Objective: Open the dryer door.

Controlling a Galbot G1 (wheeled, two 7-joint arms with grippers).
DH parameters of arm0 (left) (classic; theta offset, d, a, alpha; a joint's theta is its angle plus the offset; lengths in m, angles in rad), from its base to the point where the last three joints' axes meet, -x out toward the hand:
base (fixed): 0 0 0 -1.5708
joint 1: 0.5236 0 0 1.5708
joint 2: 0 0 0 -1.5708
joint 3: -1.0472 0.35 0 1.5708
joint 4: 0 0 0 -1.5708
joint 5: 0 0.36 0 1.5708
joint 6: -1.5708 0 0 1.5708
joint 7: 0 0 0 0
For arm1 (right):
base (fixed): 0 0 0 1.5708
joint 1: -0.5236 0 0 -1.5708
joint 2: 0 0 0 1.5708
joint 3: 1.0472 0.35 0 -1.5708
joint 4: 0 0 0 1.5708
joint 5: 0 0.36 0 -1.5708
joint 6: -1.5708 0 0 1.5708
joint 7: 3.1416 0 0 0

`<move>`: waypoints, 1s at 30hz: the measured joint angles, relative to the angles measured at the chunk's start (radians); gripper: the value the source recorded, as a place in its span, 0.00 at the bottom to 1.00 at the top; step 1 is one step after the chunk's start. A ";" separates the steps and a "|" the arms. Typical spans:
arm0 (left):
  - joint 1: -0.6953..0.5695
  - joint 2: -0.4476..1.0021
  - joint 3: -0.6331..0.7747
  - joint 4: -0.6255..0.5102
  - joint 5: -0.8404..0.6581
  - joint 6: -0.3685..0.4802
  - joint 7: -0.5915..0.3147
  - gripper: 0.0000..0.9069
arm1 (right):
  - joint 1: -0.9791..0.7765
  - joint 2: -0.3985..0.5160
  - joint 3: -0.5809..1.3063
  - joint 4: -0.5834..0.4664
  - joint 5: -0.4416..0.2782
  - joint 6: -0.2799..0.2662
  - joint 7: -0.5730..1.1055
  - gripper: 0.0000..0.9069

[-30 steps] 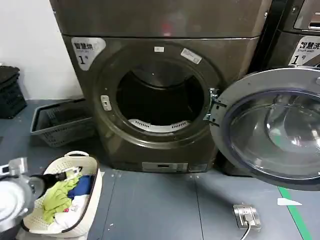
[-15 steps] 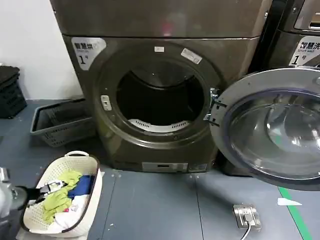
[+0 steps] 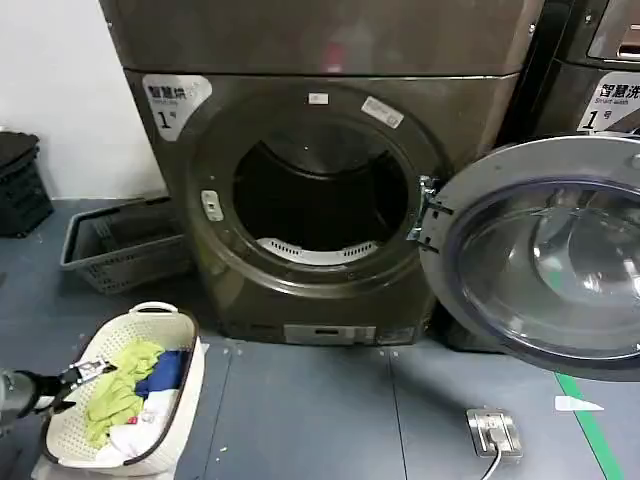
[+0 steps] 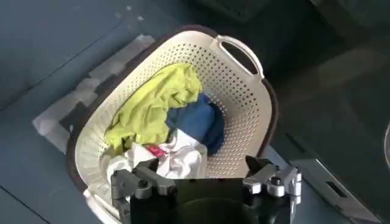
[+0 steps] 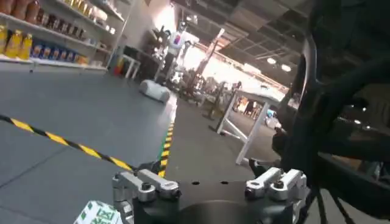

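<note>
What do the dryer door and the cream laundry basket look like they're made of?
Dryer door: seemingly metal or chrome-plated ring, shiny, around clear domed glass or plastic that reflects. Laundry basket: likely moulded plastic, matte cream, with a perforated grid wall and moulded handle.

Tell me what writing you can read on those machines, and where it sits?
"1": on the white sticker at the dryer's upper left, under characters too blurred to read.
"1": on the neighbouring machine's sticker, below unreadable text.
Small labels above the opening: too small to read.
</note>
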 joint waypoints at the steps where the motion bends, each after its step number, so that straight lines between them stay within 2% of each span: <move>1: 0.000 0.000 -0.001 0.002 0.000 -0.001 0.000 1.00 | 0.000 0.000 -0.001 -0.001 -0.001 0.000 0.000 1.00; 14: 0.002 -0.004 0.002 0.049 -0.016 -0.006 0.002 1.00 | -0.002 -0.013 0.003 -0.041 -0.005 0.009 0.003 1.00; 19: 0.003 -0.004 0.002 0.062 -0.024 -0.007 0.002 1.00 | -0.002 -0.015 0.006 -0.048 -0.002 0.033 0.001 1.00; 30: 0.002 0.002 0.003 0.084 -0.041 -0.001 -0.005 1.00 | 0.003 -0.011 0.007 -0.054 -0.002 0.034 0.001 1.00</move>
